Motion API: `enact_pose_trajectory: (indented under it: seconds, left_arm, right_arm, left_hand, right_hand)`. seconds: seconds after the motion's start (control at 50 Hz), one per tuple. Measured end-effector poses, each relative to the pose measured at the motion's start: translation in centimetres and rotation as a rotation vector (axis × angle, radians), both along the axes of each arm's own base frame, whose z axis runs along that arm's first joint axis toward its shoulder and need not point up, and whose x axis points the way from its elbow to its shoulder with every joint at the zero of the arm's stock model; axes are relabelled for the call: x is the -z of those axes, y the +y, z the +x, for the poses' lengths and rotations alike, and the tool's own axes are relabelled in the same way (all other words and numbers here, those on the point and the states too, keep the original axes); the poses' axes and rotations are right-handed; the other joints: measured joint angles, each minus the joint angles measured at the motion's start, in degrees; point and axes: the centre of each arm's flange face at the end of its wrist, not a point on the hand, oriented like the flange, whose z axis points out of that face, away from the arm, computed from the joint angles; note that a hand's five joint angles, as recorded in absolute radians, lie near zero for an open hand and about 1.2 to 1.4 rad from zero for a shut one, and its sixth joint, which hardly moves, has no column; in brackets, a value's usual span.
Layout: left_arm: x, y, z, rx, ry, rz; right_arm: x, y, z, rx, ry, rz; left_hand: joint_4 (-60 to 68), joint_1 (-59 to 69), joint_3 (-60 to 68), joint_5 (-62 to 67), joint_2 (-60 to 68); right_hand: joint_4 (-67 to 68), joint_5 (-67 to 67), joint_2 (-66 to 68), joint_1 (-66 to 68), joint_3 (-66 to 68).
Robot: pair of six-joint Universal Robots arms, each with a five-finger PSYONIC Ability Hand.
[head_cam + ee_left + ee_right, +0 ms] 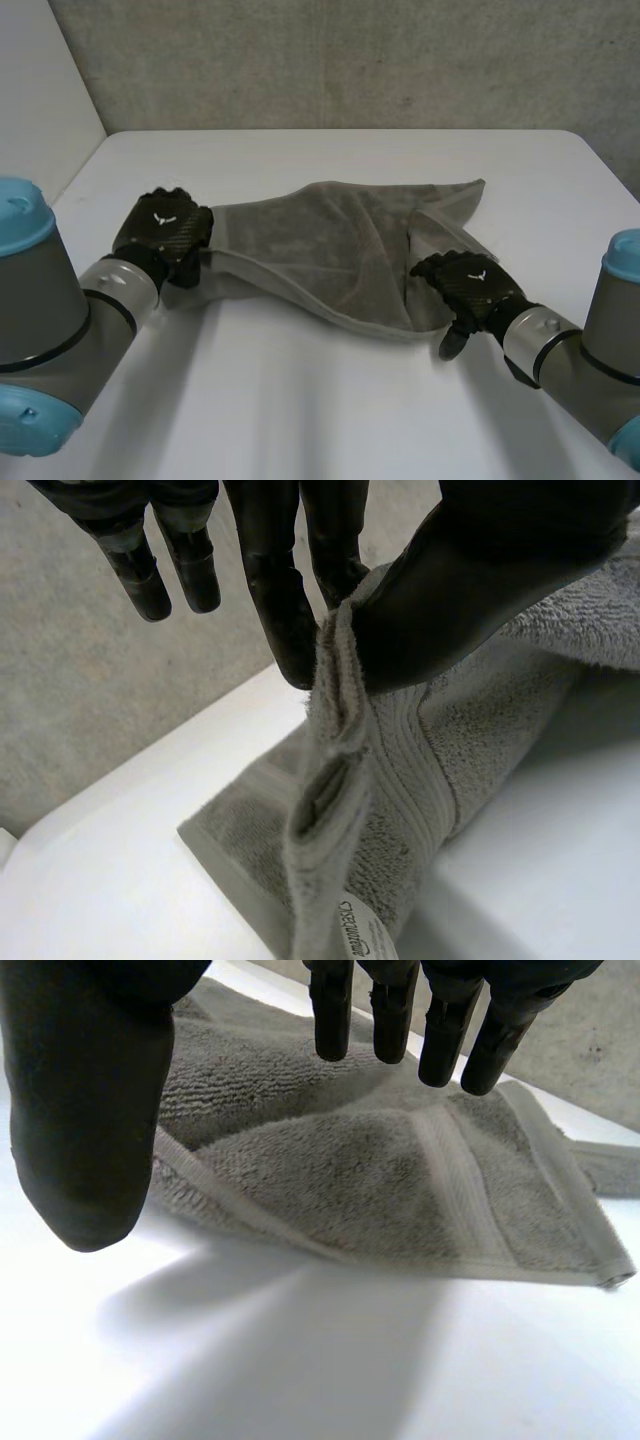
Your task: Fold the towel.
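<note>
A grey towel (330, 250) lies rumpled across the middle of the white table (330, 410), partly folded over itself. My left hand (162, 232) is at the towel's left end and pinches its hemmed edge (345, 770) between thumb and fingers (285, 610), holding it a little off the table; a label hangs below the grip. At the towel's right end my right hand (468, 285) hovers over the cloth, open. Its fingers (400, 1015) are straight above the towel (400, 1180) and its thumb (90, 1110) stands apart, with nothing between them.
A rough grey wall (330, 60) rises behind the table's far edge. Bare tabletop spreads in front of the towel towards me, and my two arms come in at the near left and near right.
</note>
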Motion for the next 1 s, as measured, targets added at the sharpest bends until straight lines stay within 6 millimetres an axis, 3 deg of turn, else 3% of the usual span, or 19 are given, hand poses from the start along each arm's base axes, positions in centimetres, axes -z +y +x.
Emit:
enact_pose_trajectory:
  seconds: [0.12, 0.28, 0.44, 0.68, 0.86, 1.0]
  left_arm:
    - [-1.2, 0.1, 0.0, -0.003, 0.021, -0.007]
    - [-2.8, 0.8, 0.3, -0.024, 0.113, 0.041]
    - [-4.3, 1.2, 1.0, -0.049, 0.174, 0.066]
    - [-5.4, -1.5, 3.6, -0.154, 0.188, 0.023]
    - [-5.2, -3.7, 5.5, -0.230, 0.190, 0.019]
    - [-4.6, -4.5, 5.9, -0.249, 0.186, 0.033]
  right_arm:
    - [0.6, -0.1, 0.2, 0.027, -0.067, 0.027]
    - [2.0, -1.8, 1.1, 0.072, -0.169, 0.061]
    - [3.5, -3.2, 3.4, 0.090, -0.164, 0.050]
    - [4.0, -4.0, 3.7, 0.108, -0.142, 0.036]
    - [3.9, -3.7, 3.2, 0.084, -0.094, 0.013]
    - [3.8, -3.5, 3.1, 0.062, -0.058, -0.010]
  left_hand:
    - [0.0, 0.0, 0.0, 0.0, 0.0]
    - [0.0, 0.0, 0.0, 0.0, 0.0]
    - [0.0, 0.0, 0.0, 0.0, 0.0]
    - [0.0, 0.0, 0.0, 0.0, 0.0]
    - [0.0, 0.0, 0.0, 0.0, 0.0]
    - [0.0, 0.0, 0.0, 0.0, 0.0]
  right_hand:
    - [0.0, 7.8, 7.3, 6.6, 0.0]
    - [0.0, 11.2, 10.7, 9.7, 0.0]
    - [0.0, 12.1, 11.5, 10.8, 0.0]
    - [0.0, 13.0, 13.2, 13.0, 0.0]
    - [0.0, 17.3, 17.8, 17.4, 0.0]
    - [0.0, 22.5, 23.1, 22.8, 0.0]
